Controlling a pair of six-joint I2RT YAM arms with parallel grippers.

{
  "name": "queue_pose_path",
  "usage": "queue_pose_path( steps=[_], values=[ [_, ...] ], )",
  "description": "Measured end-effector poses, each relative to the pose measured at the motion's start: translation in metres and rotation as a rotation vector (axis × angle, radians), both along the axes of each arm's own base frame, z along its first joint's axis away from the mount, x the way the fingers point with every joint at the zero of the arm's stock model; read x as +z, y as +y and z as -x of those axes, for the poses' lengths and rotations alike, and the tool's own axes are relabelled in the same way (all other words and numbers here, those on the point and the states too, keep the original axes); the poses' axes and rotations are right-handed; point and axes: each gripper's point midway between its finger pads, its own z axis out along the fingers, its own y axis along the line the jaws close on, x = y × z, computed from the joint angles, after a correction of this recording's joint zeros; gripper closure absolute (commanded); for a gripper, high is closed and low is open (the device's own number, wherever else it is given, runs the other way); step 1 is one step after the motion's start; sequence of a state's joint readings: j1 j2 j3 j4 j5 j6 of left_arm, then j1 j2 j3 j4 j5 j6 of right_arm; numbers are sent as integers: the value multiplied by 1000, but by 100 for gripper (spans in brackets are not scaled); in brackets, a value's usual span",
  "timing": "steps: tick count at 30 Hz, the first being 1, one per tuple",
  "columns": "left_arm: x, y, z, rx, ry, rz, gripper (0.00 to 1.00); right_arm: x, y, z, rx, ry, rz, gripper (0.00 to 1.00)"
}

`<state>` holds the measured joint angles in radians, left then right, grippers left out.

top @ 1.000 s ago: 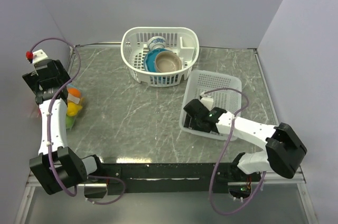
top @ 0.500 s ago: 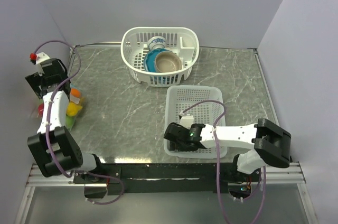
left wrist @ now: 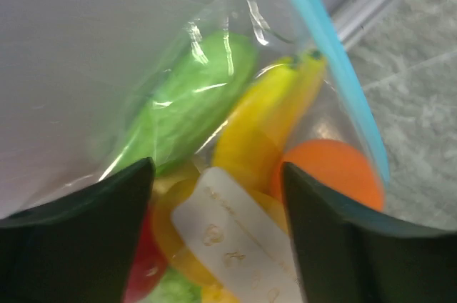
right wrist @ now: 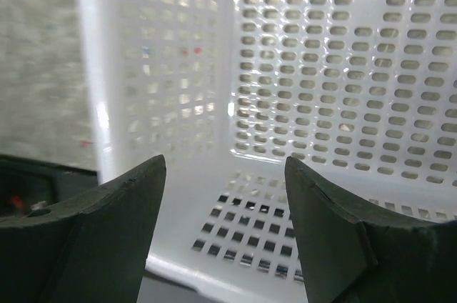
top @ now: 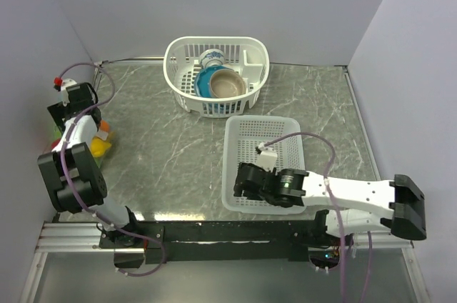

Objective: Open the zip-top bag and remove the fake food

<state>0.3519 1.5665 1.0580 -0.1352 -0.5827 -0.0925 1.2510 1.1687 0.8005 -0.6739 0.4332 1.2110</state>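
The fingers point(left wrist: 107, 231) of the left gripper point(left wrist: 216, 174) are held apart, with nothing clamped between them; the zip-top bag point(left wrist: 143, 46) is seen close ahead, filling the gap, though contact cannot be told; its teal zip strip point(left wrist: 343, 81) runs down the right side; the fake food point(left wrist: 243, 153) is enclosed within: a green piece point(left wrist: 186, 96), a banana point(left wrist: 264, 124) and an orange point(left wrist: 328, 171); from above, the bag is seen at the left edge of the table point(top: 178, 153), by the wall; the right gripper point(right wrist: 225, 167) is likewise spread and empty, set over the near-left corner of the white tray point(right wrist: 343, 67), well apart from the bag.
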Motion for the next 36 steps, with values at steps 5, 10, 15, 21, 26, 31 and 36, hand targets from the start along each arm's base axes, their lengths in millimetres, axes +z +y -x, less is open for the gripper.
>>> queue_pose_path(
  steps=[5, 10, 15, 21, 26, 31, 36],
  values=[
    [-19, -11, -8, -39, 43, 25, 89, 25, -6, -5, -27, -61, -70, 24],
    [-21, -20, -15, -79, 38, 42, 98, 38, -12, -9, -52, -96, -106, 24],
    [-14, -59, -20, -207, 35, 113, 99, 41, -13, -10, -61, -108, -116, 24],
    [33, -156, -13, -578, -22, 322, 99, 39, -13, -14, -53, -128, -93, 23],
    [112, -212, 22, -901, -134, 362, 99, 40, -3, -21, -6, -174, -70, 17],
    [148, -252, 66, -1167, -153, 358, 97, 72, 31, -35, 106, -287, -120, 9],
    [132, -283, 100, -1352, -61, 481, 96, 128, 70, -47, 228, -459, -233, 5]
  ],
)
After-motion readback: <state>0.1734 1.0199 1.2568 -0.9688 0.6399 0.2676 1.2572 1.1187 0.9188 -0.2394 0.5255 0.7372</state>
